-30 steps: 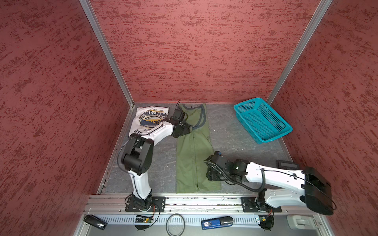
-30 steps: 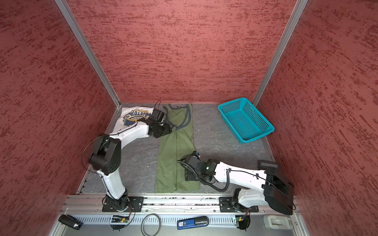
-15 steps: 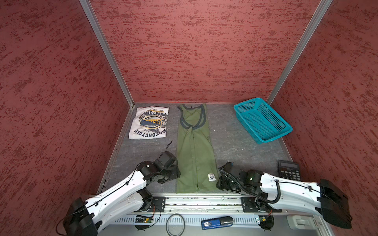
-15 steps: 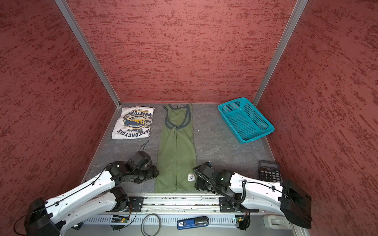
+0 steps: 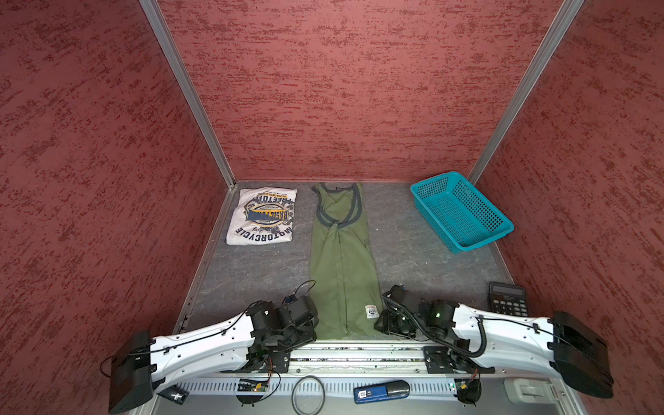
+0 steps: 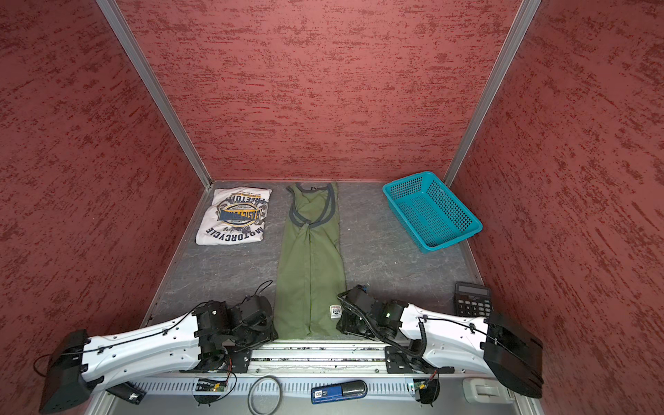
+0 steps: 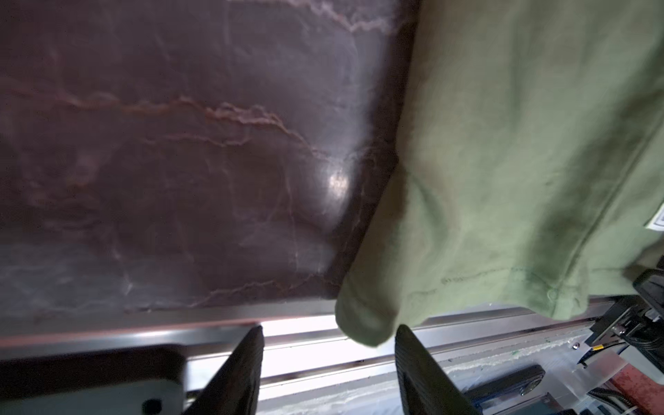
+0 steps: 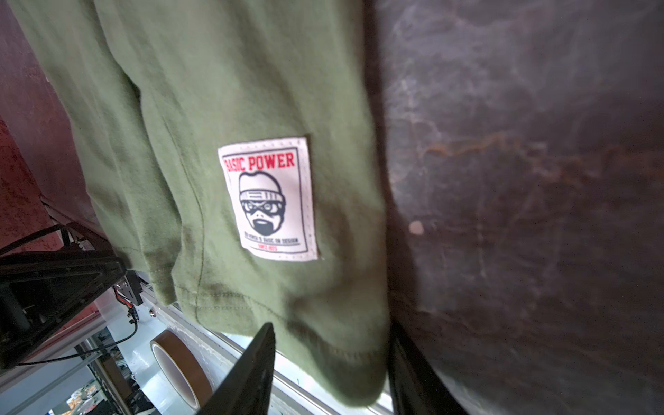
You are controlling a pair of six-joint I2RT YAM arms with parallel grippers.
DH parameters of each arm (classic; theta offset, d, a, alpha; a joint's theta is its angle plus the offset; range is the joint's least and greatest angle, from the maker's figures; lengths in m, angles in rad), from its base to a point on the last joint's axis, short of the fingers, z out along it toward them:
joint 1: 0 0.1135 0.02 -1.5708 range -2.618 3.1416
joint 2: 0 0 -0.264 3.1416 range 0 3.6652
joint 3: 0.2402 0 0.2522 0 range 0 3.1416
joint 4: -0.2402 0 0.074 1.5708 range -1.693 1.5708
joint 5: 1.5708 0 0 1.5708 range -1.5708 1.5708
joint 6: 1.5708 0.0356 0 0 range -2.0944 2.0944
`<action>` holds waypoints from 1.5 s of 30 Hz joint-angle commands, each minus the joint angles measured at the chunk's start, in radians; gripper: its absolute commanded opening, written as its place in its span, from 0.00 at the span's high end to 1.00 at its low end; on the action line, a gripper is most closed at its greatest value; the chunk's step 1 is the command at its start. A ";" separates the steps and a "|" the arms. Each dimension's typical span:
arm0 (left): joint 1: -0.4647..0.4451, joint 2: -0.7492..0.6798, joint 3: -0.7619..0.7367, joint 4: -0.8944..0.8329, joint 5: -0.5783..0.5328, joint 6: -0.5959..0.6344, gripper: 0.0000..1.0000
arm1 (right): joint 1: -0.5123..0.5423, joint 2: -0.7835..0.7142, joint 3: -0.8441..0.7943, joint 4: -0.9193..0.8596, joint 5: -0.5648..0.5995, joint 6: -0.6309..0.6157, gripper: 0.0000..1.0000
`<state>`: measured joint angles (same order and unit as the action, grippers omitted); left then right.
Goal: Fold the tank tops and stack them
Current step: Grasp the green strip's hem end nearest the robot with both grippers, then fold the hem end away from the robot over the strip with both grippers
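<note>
Two garments lie on the grey bench [image 5: 413, 258]: the olive tank top [image 5: 341, 273] stretched long down the middle with its hem at the near edge, and the white tank top [image 5: 264, 217] folded by the far left corner. The left gripper [image 7: 328, 327] and right gripper [image 8: 330, 327] each straddle one olive hem corner, jaws apart, not yet clamped.
</note>
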<state>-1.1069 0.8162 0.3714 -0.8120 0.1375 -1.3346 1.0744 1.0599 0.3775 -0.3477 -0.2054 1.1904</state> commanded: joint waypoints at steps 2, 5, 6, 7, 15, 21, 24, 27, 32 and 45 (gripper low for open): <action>-0.005 0.040 -0.030 0.158 0.012 -0.047 0.43 | 0.003 0.026 -0.023 0.001 0.006 0.043 0.56; -0.004 0.063 -0.032 0.176 0.011 -0.046 0.47 | 0.003 0.033 -0.025 0.010 0.007 0.042 0.63; -0.004 0.068 -0.032 0.180 0.010 -0.044 0.49 | 0.002 0.036 -0.023 0.012 0.007 0.040 0.65; -0.005 0.071 -0.032 0.187 0.010 -0.042 0.52 | 0.003 0.039 -0.018 0.013 0.009 0.037 0.68; 0.038 0.064 0.019 0.204 -0.011 0.017 0.87 | 0.002 0.039 0.074 -0.053 0.039 -0.013 0.87; 0.233 0.085 0.190 0.158 -0.003 0.223 0.99 | -0.093 0.017 0.219 -0.155 0.099 -0.141 0.93; 0.397 0.162 0.304 0.180 0.043 0.368 1.00 | -0.228 0.051 0.295 -0.121 0.064 -0.258 0.93; 0.543 0.301 0.430 0.231 0.074 0.498 1.00 | -0.372 0.154 0.403 -0.044 0.000 -0.379 0.94; 0.703 0.584 0.676 0.286 0.103 0.627 1.00 | -0.504 0.424 0.681 -0.026 -0.039 -0.547 0.95; 0.812 1.005 1.030 0.331 0.118 0.648 1.00 | -0.672 0.885 1.127 -0.073 -0.123 -0.683 0.94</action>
<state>-0.3069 1.7782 1.3766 -0.4957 0.2405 -0.7048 0.4221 1.9091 1.4506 -0.3992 -0.2955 0.5560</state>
